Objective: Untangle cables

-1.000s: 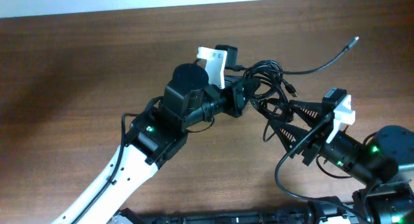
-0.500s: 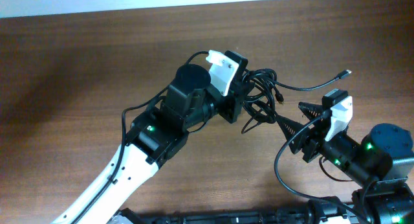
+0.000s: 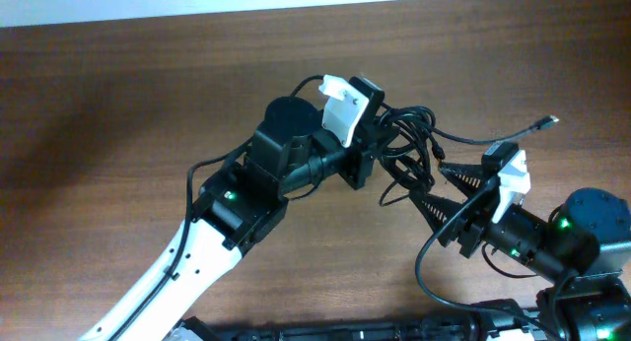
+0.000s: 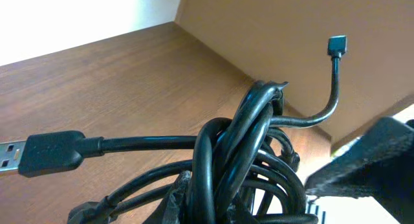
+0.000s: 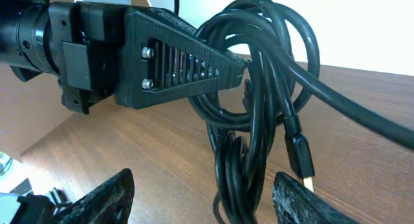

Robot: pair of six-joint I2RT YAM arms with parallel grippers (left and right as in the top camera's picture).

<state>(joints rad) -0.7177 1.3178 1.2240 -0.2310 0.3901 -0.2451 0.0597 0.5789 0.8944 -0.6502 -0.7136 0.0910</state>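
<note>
The cables are a knotted bundle of thin black cords, lifted off the table. My left gripper is shut on the bundle's left side. In the left wrist view the cables fill the frame, with a USB plug sticking out left and a small plug curving up right. My right gripper is open just right of the bundle. In the right wrist view, hanging loops of the cables drop between my right gripper fingers without touching them. The left gripper's finger reaches into the knot.
One loose cord end trails right over the brown wooden table. The left arm crosses the table's middle. The right arm's own thicker wire loops near the front edge.
My right gripper has stayed next to the bundle, and the loops hang between its fingers. The loose cord end has swung right. The left gripper keeps its hold.
</note>
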